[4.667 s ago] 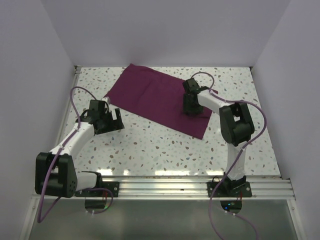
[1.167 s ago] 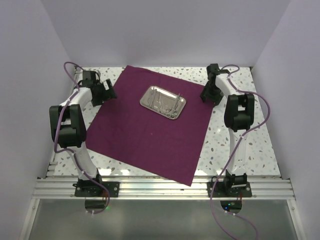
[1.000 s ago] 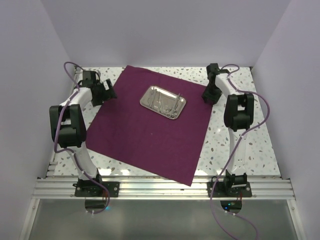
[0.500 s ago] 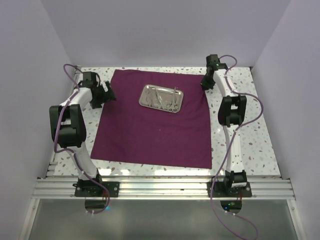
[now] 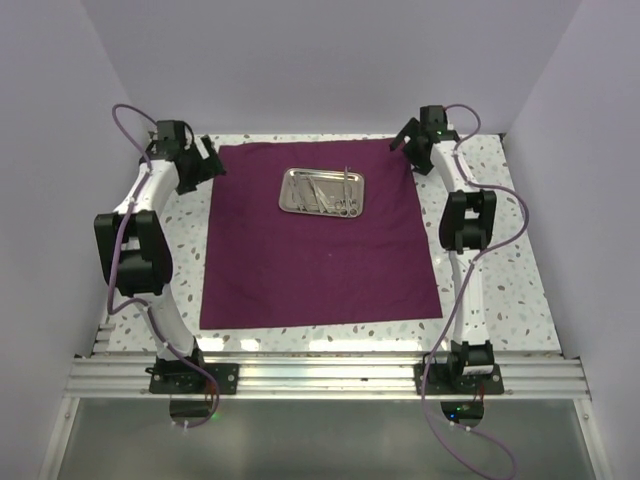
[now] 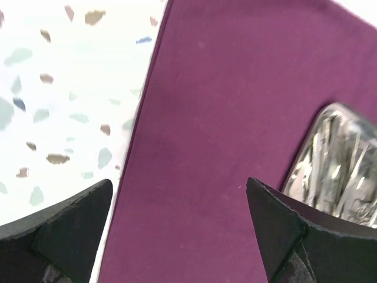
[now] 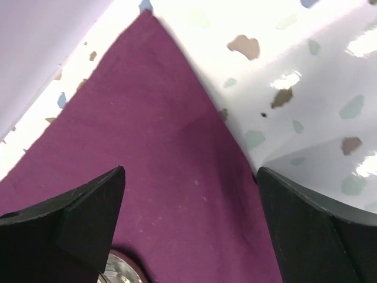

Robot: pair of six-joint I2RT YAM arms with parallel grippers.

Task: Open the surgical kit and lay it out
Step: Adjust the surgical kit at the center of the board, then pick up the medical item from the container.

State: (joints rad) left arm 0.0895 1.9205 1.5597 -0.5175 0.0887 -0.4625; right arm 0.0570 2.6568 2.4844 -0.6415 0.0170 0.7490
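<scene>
Top external view: the maroon cloth wrap (image 5: 320,250) is spread flat on the speckled table (image 5: 485,270), with its edges roughly square to the table.
Tray: the small steel tray (image 5: 321,192) sits uncovered on the far half of the cloth. Slim silver instruments (image 5: 335,197) are piled in it; their types are too small to tell.
Left gripper (image 5: 203,168): held over the far left corner of the cloth with jaws wide apart and nothing gripped. In the left wrist view the cloth's edge runs between the fingers (image 6: 65,230), with the tray's end at the right.
Right gripper (image 5: 408,148): held over the far right corner, jaws spread. In the right wrist view the pointed corner lies free below, not pinched.
Changed: a few seconds ago the wrap was folded shut. One second ago it was open but skewed like a diamond, its near corner at the rail. Now it is squared up and drawn toward the back, with the tray carried along. The right corner appears to have just been let go.
Meaning for task: opening and straightening are judged done.
Left to do: the instruments are not yet taken out of the tray and laid out on the cloth.
</scene>
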